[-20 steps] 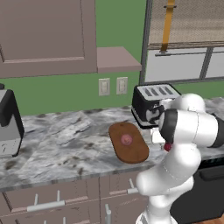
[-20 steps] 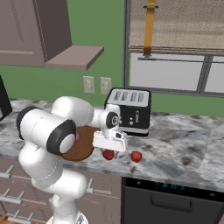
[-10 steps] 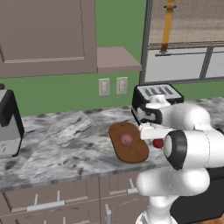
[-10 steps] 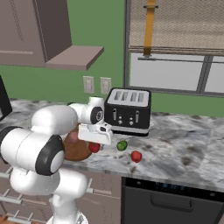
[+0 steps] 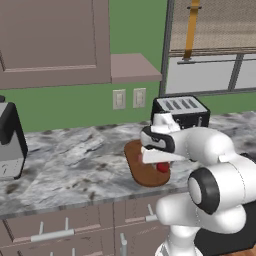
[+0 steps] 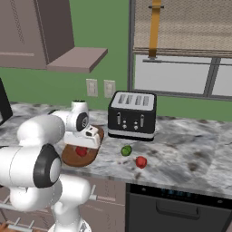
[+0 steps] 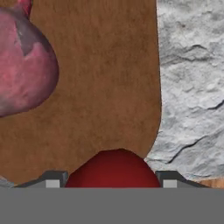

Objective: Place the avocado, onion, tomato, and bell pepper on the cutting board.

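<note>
My gripper (image 7: 113,179) is shut on a smooth deep-red tomato (image 7: 113,168), held low over the right end of the reddish-brown cutting board (image 7: 109,87). The pinkish onion (image 7: 22,65) lies on the board just ahead. From the base, the hand and gripper (image 5: 161,166) hover over the board (image 5: 137,155) with the tomato (image 5: 162,167) beneath them. On the other side, the gripper (image 6: 82,148) and the tomato (image 6: 81,151) sit above the board (image 6: 90,158). The green avocado (image 6: 126,150) and a red bell pepper (image 6: 141,161) lie on the counter right of the board.
A black toaster (image 6: 132,115) stands behind the avocado against the green wall. A dark appliance (image 5: 10,142) stands at the far left of the marble counter (image 5: 75,160). Drawers and a dishwasher front run below the counter edge.
The arm has swung left from the counter beside the avocado to above the cutting board, carrying the tomato with it. The avocado and bell pepper stayed where they were.
</note>
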